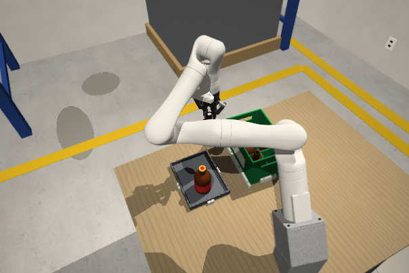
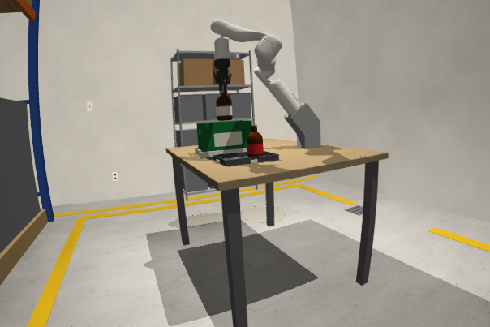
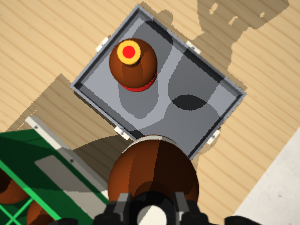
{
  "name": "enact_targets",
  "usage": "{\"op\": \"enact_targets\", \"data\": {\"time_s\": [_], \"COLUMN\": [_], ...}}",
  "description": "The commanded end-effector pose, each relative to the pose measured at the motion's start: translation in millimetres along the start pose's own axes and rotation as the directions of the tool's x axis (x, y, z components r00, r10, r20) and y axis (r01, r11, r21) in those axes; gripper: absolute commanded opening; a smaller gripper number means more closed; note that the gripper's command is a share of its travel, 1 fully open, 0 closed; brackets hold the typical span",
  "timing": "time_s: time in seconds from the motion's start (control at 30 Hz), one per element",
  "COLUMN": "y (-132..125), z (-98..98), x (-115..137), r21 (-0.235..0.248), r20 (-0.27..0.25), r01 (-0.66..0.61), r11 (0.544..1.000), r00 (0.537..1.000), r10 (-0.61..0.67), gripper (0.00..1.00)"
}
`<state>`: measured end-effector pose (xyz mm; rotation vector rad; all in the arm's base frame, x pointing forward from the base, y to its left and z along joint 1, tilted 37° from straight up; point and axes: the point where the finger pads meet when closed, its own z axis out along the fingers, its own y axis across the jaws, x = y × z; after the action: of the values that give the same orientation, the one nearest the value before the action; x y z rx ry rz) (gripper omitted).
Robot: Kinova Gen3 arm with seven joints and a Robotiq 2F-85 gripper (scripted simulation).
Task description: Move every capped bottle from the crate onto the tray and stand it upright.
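While the wrist camera looks straight down, running near to far:

Gripper point(image 3: 148, 211): clenched on the neck of a brown bottle, jaws pointing straight down; in the wrist view only the finger tops show at the bottom edge, and in the top view the forearm hides the fingertips.

Held bottle point(image 2: 224, 107): brown, white label band, hanging upright in the air, clear above the crate's top edge in the exterior view. Its cap is buried between the fingers, so I can't make out its colour. From the wrist its shoulder sits over the near edge of the tray.

Tray point(image 3: 220, 89): dark grey, shallow, rectangular, flat on the table just beside the crate; whether the two touch I cannot tell.

Capped bottle on tray point(image 3: 133, 61): brown, red label, yellow cap with a red centre, standing upright toward one end of the tray. The other end shows only shadows.

Crate point(image 1: 261, 116): green, divided into cells; the arm's link crosses over it in the top view and covers much of the inside.

Open bottles point(image 1: 256, 154): brown necks peeking from the crate below the arm, and two cut off at the wrist view's lower left. How many in all is hidden.

Table point(image 2: 345, 157): wood-grain top, dark legs.

Shelving point(image 2: 192, 92): grey rack behind the table, cardboard box on the upper shelf, partly blocked by gripper and bottle.
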<state>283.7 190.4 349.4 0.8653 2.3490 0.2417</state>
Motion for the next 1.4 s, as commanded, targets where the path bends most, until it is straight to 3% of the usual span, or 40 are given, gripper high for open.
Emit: {"op": "enact_targets", "data": {"time_s": [0.0,1.37], "y": [2,39], "z": [-0.4,0.4], "x": [3,52], "r21": [-0.001,-0.001], "r20": [0.0,-0.003], "r01": [0.001,0.006], "r11": [1.0,1.0], "r00": [1.0,1.0], "r10": [-0.001,-0.006], "gripper": [0.0,0.0]}}
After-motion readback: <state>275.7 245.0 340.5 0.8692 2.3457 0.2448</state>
